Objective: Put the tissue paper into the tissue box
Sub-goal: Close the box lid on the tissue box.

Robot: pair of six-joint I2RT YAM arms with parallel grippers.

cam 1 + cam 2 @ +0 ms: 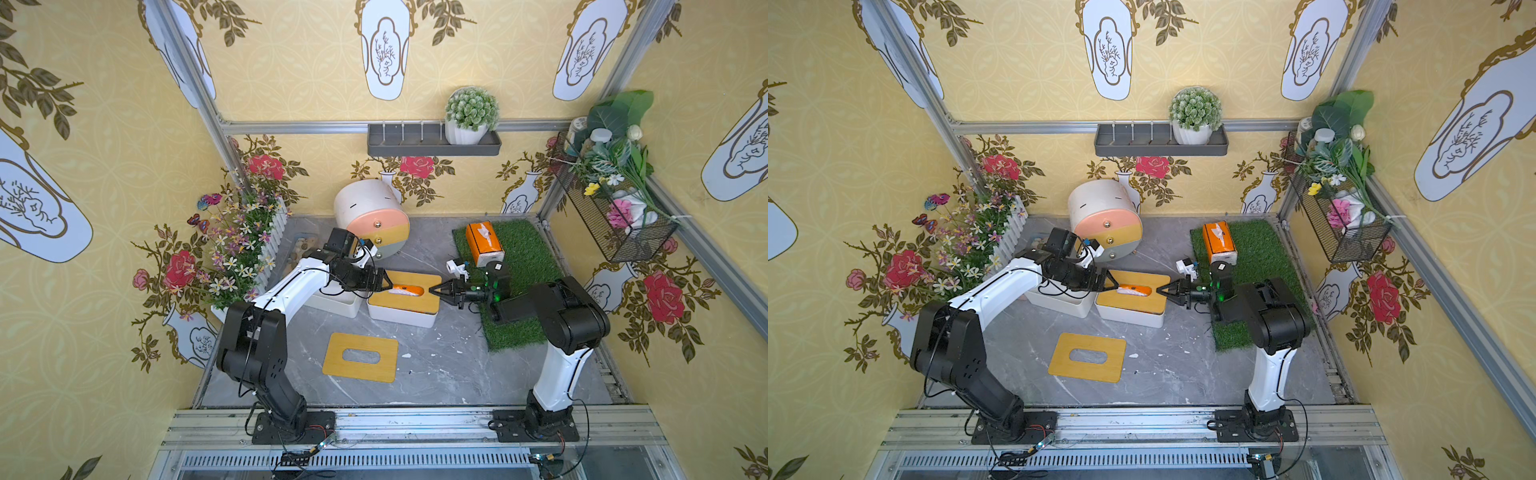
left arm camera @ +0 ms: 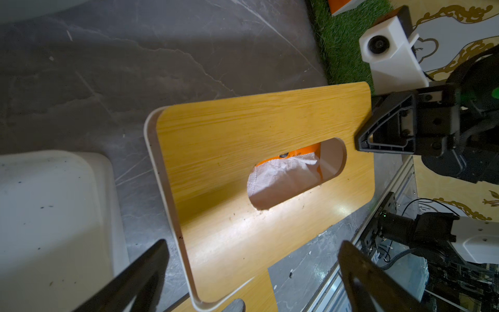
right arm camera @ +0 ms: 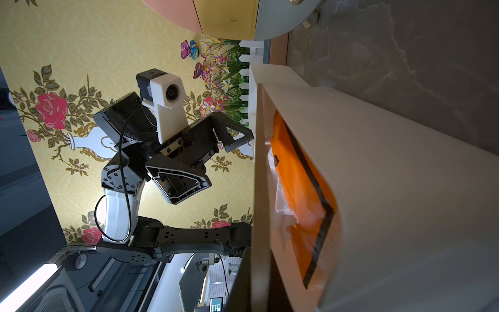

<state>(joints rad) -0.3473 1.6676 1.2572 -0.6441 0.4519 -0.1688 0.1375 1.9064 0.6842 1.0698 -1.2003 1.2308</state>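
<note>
1. The orange tissue pack (image 1: 409,289) already lies inside the white tissue box (image 1: 399,319), under the bamboo lid (image 1: 419,301). Its white tissue shows through the lid's slot (image 2: 333,155) in both top views.
2. My right claw (image 1: 434,289) has its jaws together at the lid's short edge on my right. In the left wrist view one finger lies on top of the wood beside the slot's end, so I judge the thin lid is pinched between them.
3. My left claw (image 1: 387,281) stands wide apart and holds nothing. It is just off the lid's opposite short edge, beside the open white box (image 1: 332,306).
4. The relation that matters is that box, lid, slot and pack all run lengthways from one claw to the other, so each claw faces a short end. The right claw is on the lid, while the left is near it but not touching.
5. The top views make the lid look flat and seated. The right wrist view, edge-on, shows otherwise — a gap between lid and box rim at my right end, with the orange wrapper visible in it.
6. Only the left wrist view shows the tissue crumpled below the slot, not drawn up through it.
7. My judgement is that the packing is done and lowering the lid squarely onto the rim remains. The left claw is placed to steady its end.
8. Well apart from all this are a spare lid (image 1: 336,357) on the floor and a second orange pack (image 1: 484,243) on the grass mat (image 1: 528,257).
</note>
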